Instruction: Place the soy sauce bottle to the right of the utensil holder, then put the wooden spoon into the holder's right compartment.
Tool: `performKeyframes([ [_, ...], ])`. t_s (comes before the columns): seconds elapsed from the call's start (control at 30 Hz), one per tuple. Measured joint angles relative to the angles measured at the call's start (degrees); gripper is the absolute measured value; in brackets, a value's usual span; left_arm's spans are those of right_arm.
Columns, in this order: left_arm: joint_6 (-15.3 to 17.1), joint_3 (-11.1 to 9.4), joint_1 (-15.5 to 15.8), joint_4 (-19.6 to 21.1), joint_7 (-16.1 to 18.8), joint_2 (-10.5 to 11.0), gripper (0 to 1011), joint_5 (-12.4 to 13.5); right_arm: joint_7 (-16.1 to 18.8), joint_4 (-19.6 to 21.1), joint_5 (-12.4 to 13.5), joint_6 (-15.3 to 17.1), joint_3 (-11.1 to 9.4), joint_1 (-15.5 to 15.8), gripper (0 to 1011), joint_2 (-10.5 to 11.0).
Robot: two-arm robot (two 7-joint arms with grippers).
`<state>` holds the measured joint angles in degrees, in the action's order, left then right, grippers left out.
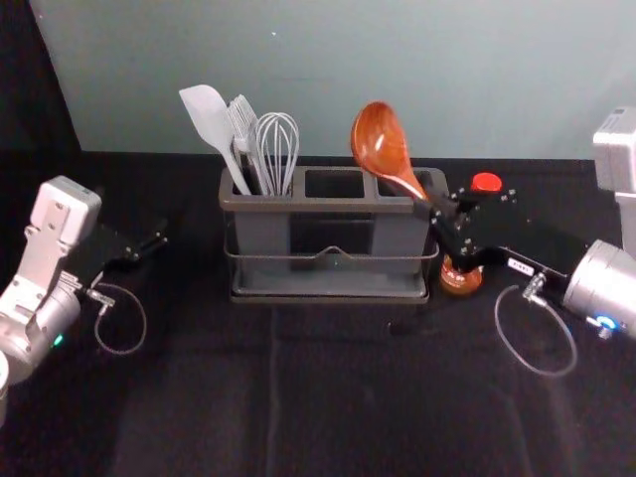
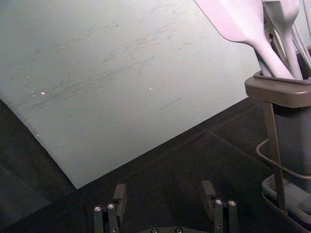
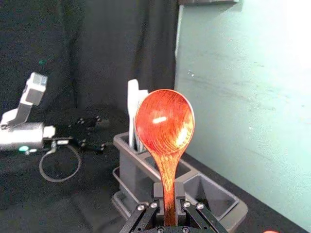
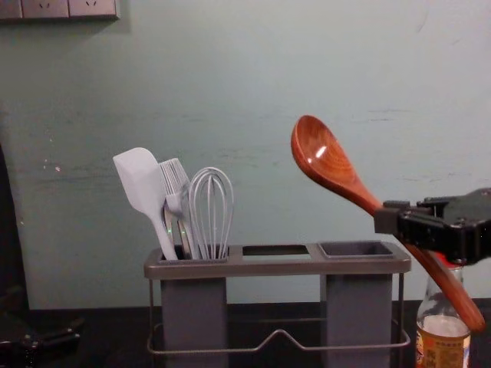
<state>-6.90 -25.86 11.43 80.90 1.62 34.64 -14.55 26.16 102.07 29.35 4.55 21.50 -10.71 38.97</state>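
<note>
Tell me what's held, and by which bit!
The right gripper, by the holder's right end, holds the spoon partway along its handle. The left gripper, left of the holder, is empty.

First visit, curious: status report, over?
Right tool gripping tilted wooden spoon near right end of holder. Left tool open, left of holder. Bottle right of holder. Right compartment empty.

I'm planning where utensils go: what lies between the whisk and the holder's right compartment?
The middle opening, holding no utensil, lies between the whisk and the right compartment; the chest view shows this.
</note>
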Motion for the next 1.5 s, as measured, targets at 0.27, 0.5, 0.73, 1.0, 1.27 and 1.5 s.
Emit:
performKeyframes([
  [0.27, -0.01, 0.02, 0.01, 0.01, 0.01, 0.02, 1005, 0.00, -3.83, -3.53, -1.27, -2.41, -1.45, -1.51, 130, -6.95],
  [0.5, 0.00, -0.01, 0.00, 0.00, 0.00, 0.00, 1005, 0.00, -3.49, -2.98, -1.23, -1.96, -1.41, -1.28, 129, -5.99],
  [0.73, 0.00, 0.00, 0.00, 0.00, 0.00, 0.00, 1005, 0.00, -3.13, -2.71, -1.17, -1.67, -1.33, -1.14, 129, -5.54],
  [1.0, 0.00, 0.00, 0.00, 0.00, 0.00, 0.00, 1005, 0.01, -2.85, -2.49, -1.11, -1.41, -1.27, -1.07, 129, -5.24],
  [1.27, -0.01, 0.02, 0.00, 0.01, 0.00, 0.00, 1005, 0.00, -2.85, -3.04, -1.55, -1.72, -1.80, -0.58, 129, -6.46],
  [1.5, 0.00, 0.00, 0.00, 0.00, 0.00, 0.00, 1005, 0.00, -3.65, -3.21, -1.86, -1.72, -3.05, -1.12, 130, -8.34],
])
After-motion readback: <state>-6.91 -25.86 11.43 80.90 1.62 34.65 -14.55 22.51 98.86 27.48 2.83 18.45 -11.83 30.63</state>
